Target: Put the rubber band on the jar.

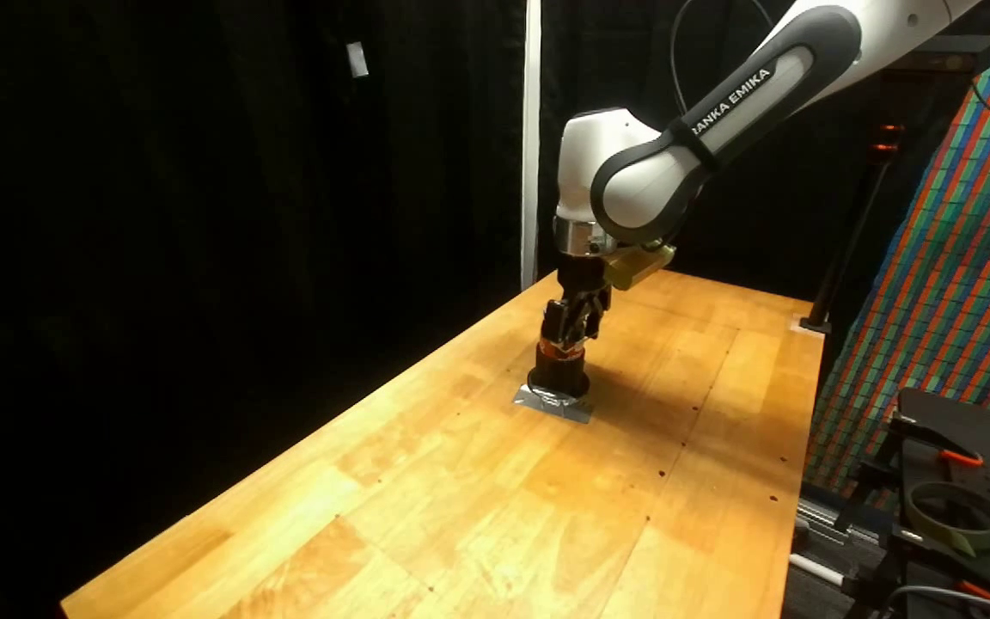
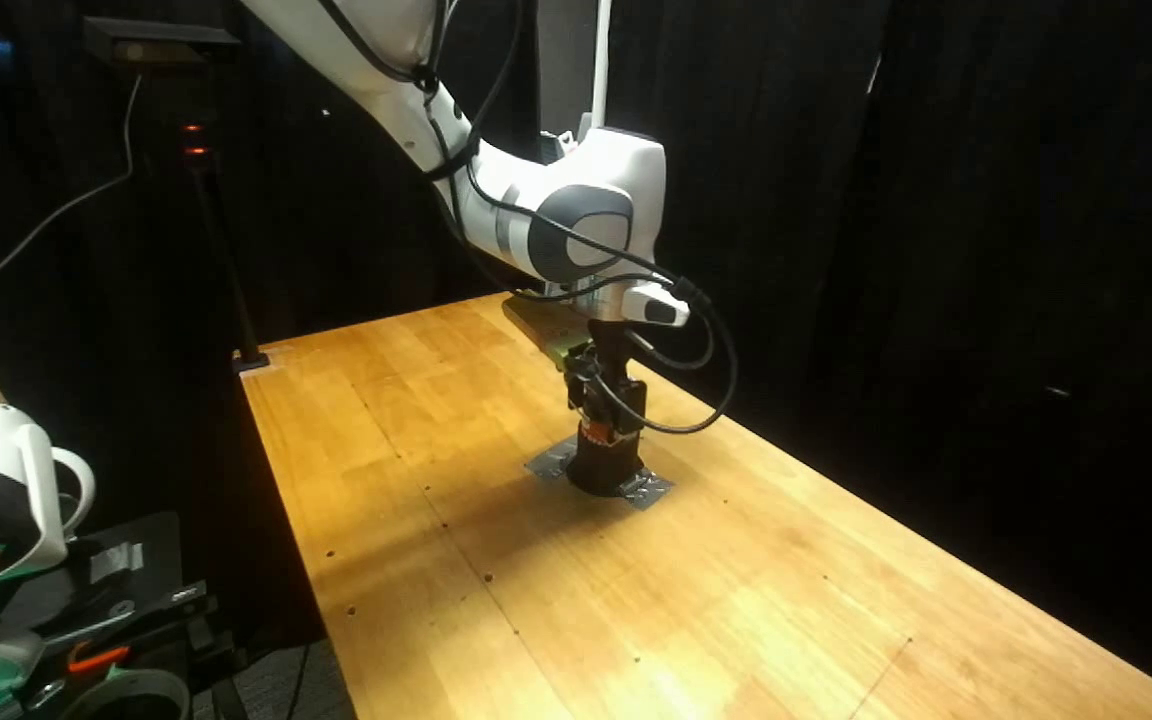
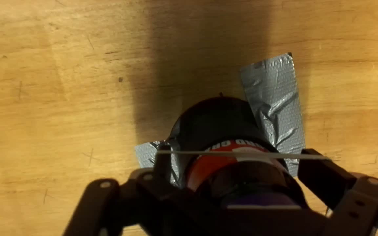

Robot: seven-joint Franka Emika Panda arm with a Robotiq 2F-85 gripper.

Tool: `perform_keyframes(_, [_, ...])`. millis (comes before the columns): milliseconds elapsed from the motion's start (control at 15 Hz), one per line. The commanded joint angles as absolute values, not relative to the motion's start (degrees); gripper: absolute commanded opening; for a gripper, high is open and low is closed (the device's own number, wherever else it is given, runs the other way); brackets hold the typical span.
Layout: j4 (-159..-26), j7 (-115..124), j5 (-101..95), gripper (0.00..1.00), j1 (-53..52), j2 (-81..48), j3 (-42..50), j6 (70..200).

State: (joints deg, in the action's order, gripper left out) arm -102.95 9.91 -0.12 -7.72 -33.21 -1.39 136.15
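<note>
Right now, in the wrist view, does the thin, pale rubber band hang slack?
No, the thin, pale rubber band runs straight and taut between the spread jaws.

White-and-dark-grey robot arm [image 1: 731,101]: "RANKA EMIKA" is printed in white, upper right of an exterior view.
Short cylindrical jar with orange-red middle [image 3: 217,161]: "ORD CR" can be read upside down, below centre of the wrist view.

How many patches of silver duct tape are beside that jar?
2 in the wrist view: a small duct tape patch left of the jar, a larger patch on its right. More may be hidden by the jar or gripper.
</note>
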Motion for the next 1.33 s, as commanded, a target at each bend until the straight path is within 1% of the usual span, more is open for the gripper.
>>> perform_keyframes(0, [-107.8,9.1,-0.3,1.0,-7.0,-29.7,-1.2,135.2])
perform_keyframes(267, [-113.4,7.7,0.0,1.0,-6.2,-25.8,-1.7,137.8])
perform_keyframes(333, [-115.4,7.4,0.1,0.75,-6.1,-24.5,-1.8,139.5])
perform_keyframes(400, [-116.8,6.8,0.1,0.74,-5.9,-23.6,-2.0,140.4])
perform_keyframes(467, [-119.2,6.7,0.0,0.68,-6.0,-22.3,-2.1,143.1])
perform_keyframes(533, [-120.8,6.2,0.1,0.58,-5.9,-21.3,-2.3,145.0])
perform_keyframes(600, [-123.4,7.1,-0.2,0.51,-6.4,-19.9,-2.1,149.0])
perform_keyframes(667, [-125.4,7.5,-0.4,0.42,-6.6,-19.0,-2.0,152.5])
perform_keyframes(867, [-132.6,8.8,-0.2,0.2,-7.2,-16.1,-1.8,166.1])
perform_keyframes(933, [-134.5,9.2,-0.3,0.16,-7.4,-15.5,-1.5,170.0])
perform_keyframes(1133, [-140.3,10.3,0.1,0.11,-8.3,-14.9,-0.4,182.8])
perform_keyframes(1200, [-141.8,11.2,-0.3,0.14,-8.8,-15.0,0.2,186.5])
perform_keyframes(1267, [-143.4,11.5,0.5,0.15,-9.0,-15.3,0.4,190.8])
